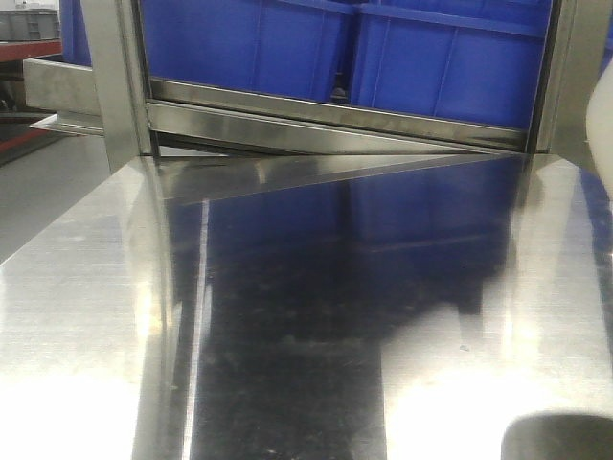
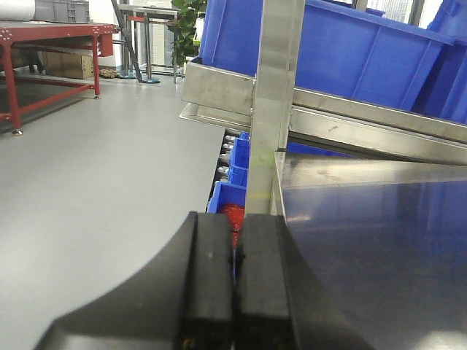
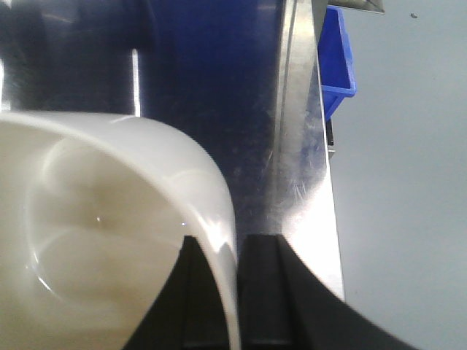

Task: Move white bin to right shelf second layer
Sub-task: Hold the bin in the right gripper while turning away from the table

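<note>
White bin — its wall pinched by the right gripper over the tabletop; left gripper pressed together.

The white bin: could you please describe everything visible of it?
The white bin looks like glossy cream-white plastic, with a smooth rounded rim and an empty interior as far as it shows. Its near wall is pinched between the right gripper's fingers, one inside, one outside. It is above the steel tabletop, near its edge; whether it rests there is unclear.
</note>
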`<action>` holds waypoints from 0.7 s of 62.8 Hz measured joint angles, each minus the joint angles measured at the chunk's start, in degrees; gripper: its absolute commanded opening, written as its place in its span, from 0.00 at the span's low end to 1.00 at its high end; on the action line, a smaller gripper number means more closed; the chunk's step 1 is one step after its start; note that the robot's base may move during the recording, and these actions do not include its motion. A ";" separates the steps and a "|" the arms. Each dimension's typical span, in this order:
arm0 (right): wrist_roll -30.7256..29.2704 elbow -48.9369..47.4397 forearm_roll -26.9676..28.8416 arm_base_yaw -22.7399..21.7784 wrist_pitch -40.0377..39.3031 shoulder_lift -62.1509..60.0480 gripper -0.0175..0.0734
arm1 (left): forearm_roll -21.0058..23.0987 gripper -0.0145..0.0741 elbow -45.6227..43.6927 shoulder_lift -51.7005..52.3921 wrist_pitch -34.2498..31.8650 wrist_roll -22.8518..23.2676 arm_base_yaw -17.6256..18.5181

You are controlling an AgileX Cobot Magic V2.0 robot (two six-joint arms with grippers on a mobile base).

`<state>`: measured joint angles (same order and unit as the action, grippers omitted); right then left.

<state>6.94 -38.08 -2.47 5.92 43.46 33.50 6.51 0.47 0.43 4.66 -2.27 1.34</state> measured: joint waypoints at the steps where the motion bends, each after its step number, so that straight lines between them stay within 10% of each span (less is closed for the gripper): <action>1: 0.00 0.00 0.00 0.00 0.00 0.00 0.25 | 0.00 0.26 0.00 0.00 0.00 0.00 0.00; 44: 0.00 0.00 0.00 0.00 0.76 0.00 0.25 | 0.00 0.26 0.00 0.00 0.00 0.00 0.00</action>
<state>6.94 -38.08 -2.47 5.92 44.22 33.50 6.51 0.47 0.43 4.66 -2.27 1.34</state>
